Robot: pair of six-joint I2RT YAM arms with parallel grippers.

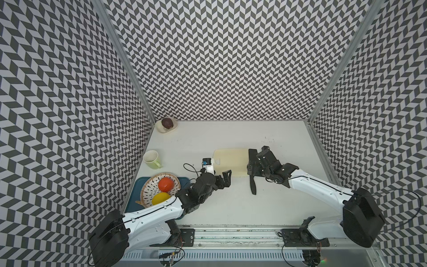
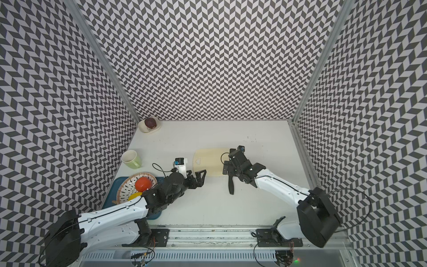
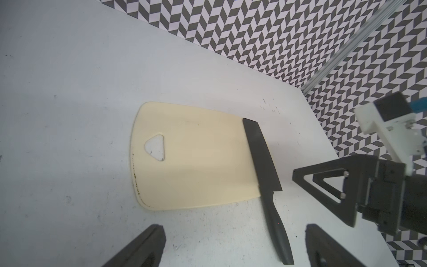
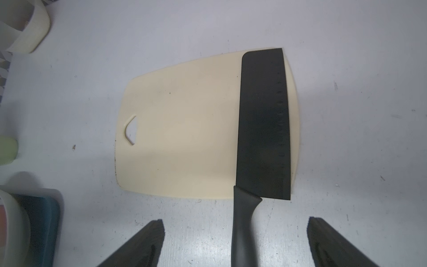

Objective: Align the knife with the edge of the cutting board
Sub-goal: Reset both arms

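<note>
- Top views: the knife (image 1: 253, 185) lies at the short end of the cutting board (image 1: 231, 161) opposite the cut-out (image 1: 218, 161). Its long axis runs front to back. The blade is on the board and the handle overhangs the near long edge onto the counter (image 1: 231, 208).
- The right tool (image 1: 254, 166) is directly over the knife. The left tool (image 1: 225, 179) is near the board's cut-out end, well apart from the knife. The right arm is the nearer one.
- Containers: the dark blue tray (image 1: 182, 180) carries a perforated bowl (image 1: 146, 188) holding a red-orange fruit (image 1: 166, 184) and a yellow fruit (image 1: 160, 198). The green mug (image 1: 151, 158) looks empty. The cream dish (image 1: 172, 130) in the far corner holds a dark round fruit (image 1: 167, 123).
- Left wrist: the left tool's fingers are spread with nothing between them. The knife (image 3: 261, 157) lies ahead, its handle end toward the camera.
- Right wrist: the right tool (image 4: 235, 222) is spread wide, and the handle passes between its fingers touching neither. The blade runs close to parallel with the short edge, with a thin strip of board showing beyond it.
- Judgement: the alignment looks essentially done. The sensible next move is a straight lift clear, without nudging the handle.
</note>
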